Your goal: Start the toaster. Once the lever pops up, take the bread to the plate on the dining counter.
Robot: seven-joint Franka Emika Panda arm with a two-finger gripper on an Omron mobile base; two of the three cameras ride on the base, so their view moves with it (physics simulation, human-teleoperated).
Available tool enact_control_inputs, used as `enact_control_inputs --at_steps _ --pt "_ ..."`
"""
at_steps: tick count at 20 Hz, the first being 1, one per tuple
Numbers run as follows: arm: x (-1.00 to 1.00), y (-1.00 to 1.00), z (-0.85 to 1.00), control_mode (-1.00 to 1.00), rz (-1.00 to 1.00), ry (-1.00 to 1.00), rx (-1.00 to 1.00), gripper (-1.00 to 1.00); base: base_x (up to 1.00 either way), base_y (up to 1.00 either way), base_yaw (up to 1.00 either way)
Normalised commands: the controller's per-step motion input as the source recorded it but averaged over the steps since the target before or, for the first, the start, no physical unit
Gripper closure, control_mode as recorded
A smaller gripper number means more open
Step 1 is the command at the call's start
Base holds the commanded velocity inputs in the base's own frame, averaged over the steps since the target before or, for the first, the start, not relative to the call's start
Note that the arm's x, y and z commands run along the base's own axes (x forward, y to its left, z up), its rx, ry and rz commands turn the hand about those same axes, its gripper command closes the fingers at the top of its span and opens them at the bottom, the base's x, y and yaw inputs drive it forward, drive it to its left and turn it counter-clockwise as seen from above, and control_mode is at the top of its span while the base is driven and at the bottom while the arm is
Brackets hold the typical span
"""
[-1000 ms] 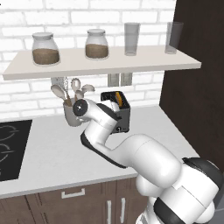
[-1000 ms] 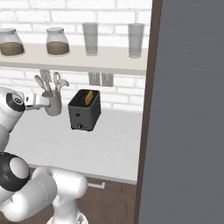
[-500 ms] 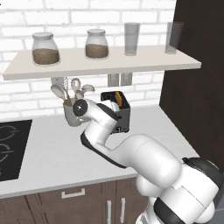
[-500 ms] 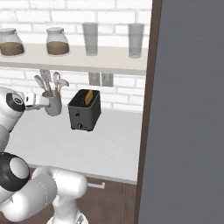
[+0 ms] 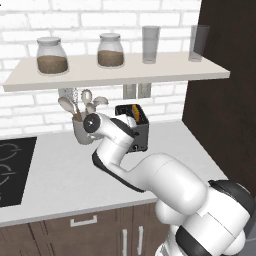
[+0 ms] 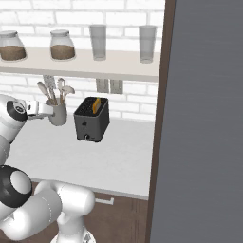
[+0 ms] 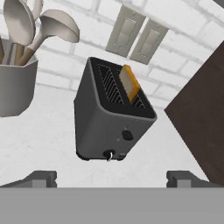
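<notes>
The dark grey toaster (image 5: 143, 131) (image 6: 91, 122) (image 7: 107, 127) stands on the white worktop near the brick wall. The bread (image 5: 137, 113) (image 6: 96, 104) (image 7: 130, 82), an orange-tan slice, sticks up out of one slot. A small dark knob (image 7: 109, 154) sits low on the toaster's narrow front, with a dark button above it. My gripper (image 7: 111, 179) is open and empty, a short way in front of the toaster and aimed at that narrow front. In the right base view the hand (image 6: 40, 109) hovers left of the toaster, beside the cup. The plate and the dining counter are out of view.
A grey utensil cup (image 5: 80, 132) (image 6: 58, 114) (image 7: 15, 83) with spoons stands left of the toaster. Above hangs a shelf (image 5: 115, 72) with jars and glasses. A black hob (image 5: 12, 165) lies at the left, a tall dark cabinet (image 6: 204, 118) at the right.
</notes>
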Motion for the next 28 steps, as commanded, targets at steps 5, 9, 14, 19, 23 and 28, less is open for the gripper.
enact_control_inputs --at_steps 5,9,14,19,23,28 --pt "0.0 0.0 0.0 -1.0 0.0 0.0 0.0 -1.0 0.0 0.0 0.0" --pt "0.0 0.0 0.0 -1.0 0.0 0.0 0.0 -1.0 0.0 0.0 0.0" --pt "0.0 0.0 0.0 -1.0 0.0 0.0 0.0 -1.0 0.0 0.0 0.0" --pt "0.0 0.0 0.0 -1.0 0.0 0.0 0.0 -1.0 0.0 0.0 0.0" --pt "0.0 0.0 0.0 -1.0 0.0 0.0 0.0 -1.0 0.0 0.0 0.0" --pt "0.0 0.0 0.0 -1.0 0.0 0.0 0.0 -1.0 0.0 0.0 0.0"
